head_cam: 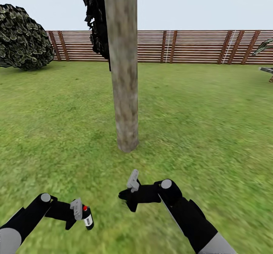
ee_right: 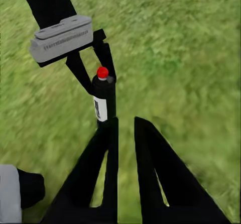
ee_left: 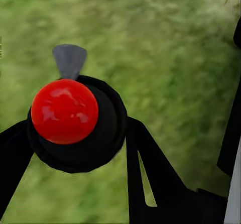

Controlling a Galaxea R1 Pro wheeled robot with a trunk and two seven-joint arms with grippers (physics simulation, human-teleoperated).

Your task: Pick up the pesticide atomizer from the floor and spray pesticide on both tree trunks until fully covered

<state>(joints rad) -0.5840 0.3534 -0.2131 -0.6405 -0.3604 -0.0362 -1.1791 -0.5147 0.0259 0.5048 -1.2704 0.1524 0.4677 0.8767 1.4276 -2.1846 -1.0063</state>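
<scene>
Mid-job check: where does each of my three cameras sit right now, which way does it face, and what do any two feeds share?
Head view: on the head, facing forward and down at the tree trunk, fence, both arms.
Left wrist view: by the left end effector, looking down onto the atomizer it holds and the grass.
Right wrist view: by the right end effector, facing across grass; black fingers show.
Shared: right wrist and head views both show the atomizer and left end effector.

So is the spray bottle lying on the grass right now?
No, the spray bottle is off the grass, held upright in the left gripper, with its red cap on top.
</scene>
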